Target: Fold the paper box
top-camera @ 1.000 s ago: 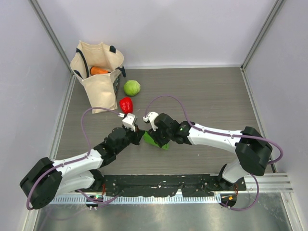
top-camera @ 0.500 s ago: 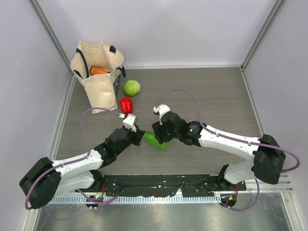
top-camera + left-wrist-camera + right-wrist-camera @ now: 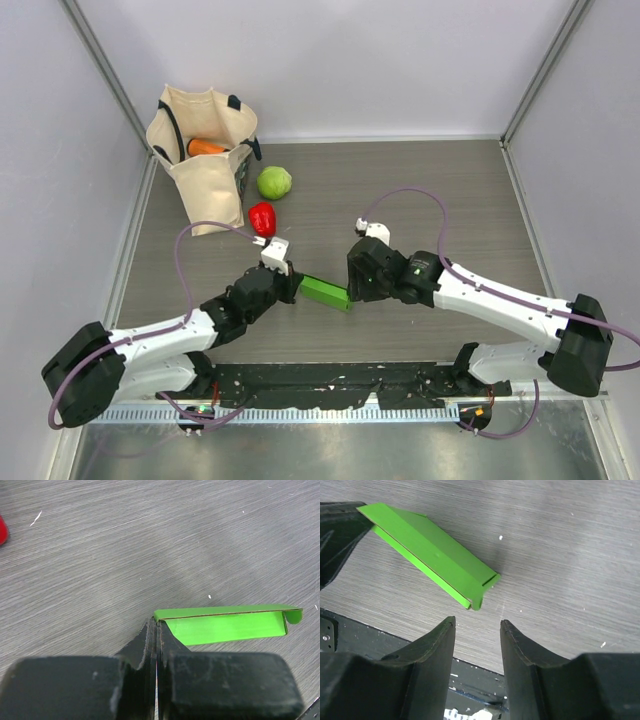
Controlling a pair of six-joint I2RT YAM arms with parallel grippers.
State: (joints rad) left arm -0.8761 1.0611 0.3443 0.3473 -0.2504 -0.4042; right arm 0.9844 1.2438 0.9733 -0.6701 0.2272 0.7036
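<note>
Here the paper box (image 3: 325, 292) sits near the middle of the bench (image 3: 450, 200), a little toward the near edge, between the two arms. It is folded into a long, narrow bright green strip with one panel laid over another, and a small flap turns down at its right end.

The left end effector (image 3: 292, 286) is clamped on the left end of the box. In the left wrist view its jaws are pressed together on the corner of the card (image 3: 225, 627), with the rest of the strip reaching away to the right over the grey wood-grain surface. Whether the far end of the box touches the bench cannot be told; it casts a shadow close beneath itself.

The right end effector (image 3: 352, 288) is at the right end of the box, holding nothing. In the right wrist view its two fingers (image 3: 432, 645) stand partly apart, and the flapped end of the box (image 3: 435, 555) lies just ahead of the gap, not between them.

Well apart, at the far left of the bench, stands a cloth bag (image 3: 205, 175) with a carrot (image 3: 206, 147) inside. A round pale-green vegetable (image 3: 274, 182) and a red pepper (image 3: 262, 217) lie just beside the bag.
</note>
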